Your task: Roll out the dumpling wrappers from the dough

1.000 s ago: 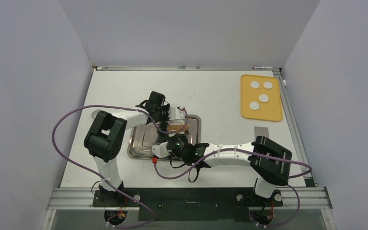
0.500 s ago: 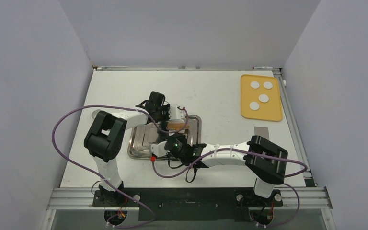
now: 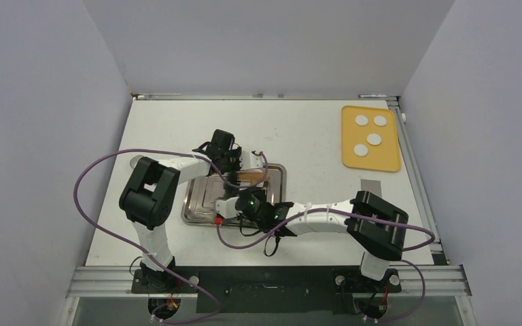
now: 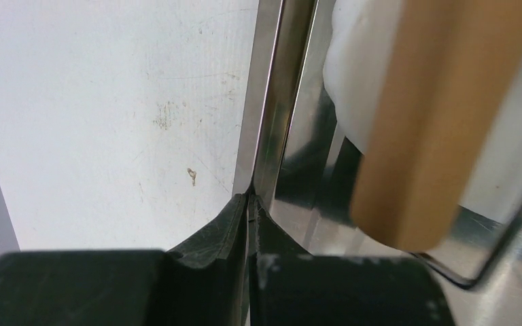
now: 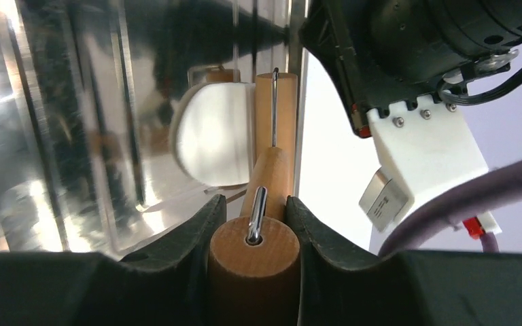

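Rolling stroke creeping forward: right gripper point(image 5: 253, 210), fingers clamped on rolling pin point(image 5: 253, 255), has nudged pin further over dough point(image 5: 214, 134). Left gripper point(image 4: 248, 204) pinched shut on tray point(image 4: 272, 102) rim. Four dumpling wrappers point(image 3: 374, 139) on yellow board point(image 3: 387, 159), far right; next one likely still flattening.

Both arms bend inward, wrists close together. Left hand point(image 4: 250, 204) pinched shut on tray rim point(image 4: 272, 102); right hand point(image 5: 253, 207) clamps rolling pin point(image 5: 272, 173).

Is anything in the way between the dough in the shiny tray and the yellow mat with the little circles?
Only the raised rim of the tray. Beyond it, nothing visible lies on the table between the dough and the yellow mat; the right arm sits nearer, off that line.
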